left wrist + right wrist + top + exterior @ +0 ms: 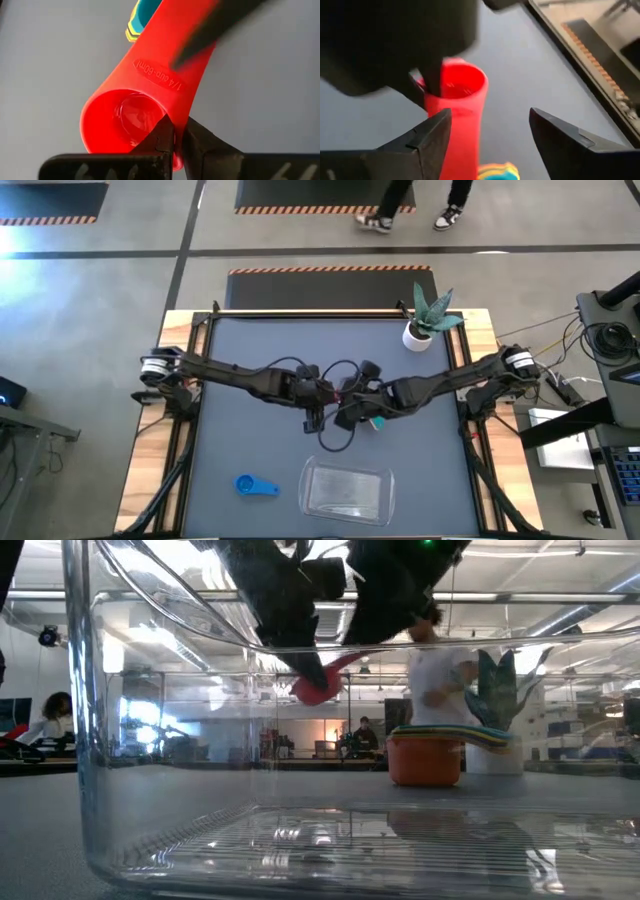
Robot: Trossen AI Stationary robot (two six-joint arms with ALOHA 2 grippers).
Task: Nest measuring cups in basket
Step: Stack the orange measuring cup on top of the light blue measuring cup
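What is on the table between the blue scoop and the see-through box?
Nothing. In the high view, the blue scoop lies a little way beside the clear basket, and only bare dark table shows between them.

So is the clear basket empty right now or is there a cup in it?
Empty. The basket shows only its bare ribbed floor in the high and low views; the blue cup lies on the table beside it.

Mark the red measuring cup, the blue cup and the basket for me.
red measuring cup (pixel 150 75), left wrist view, on its handle.
blue measuring cup (pixel 246 484), high view, on its bowl.
basket (pixel 384 480), high view, on its right rim.
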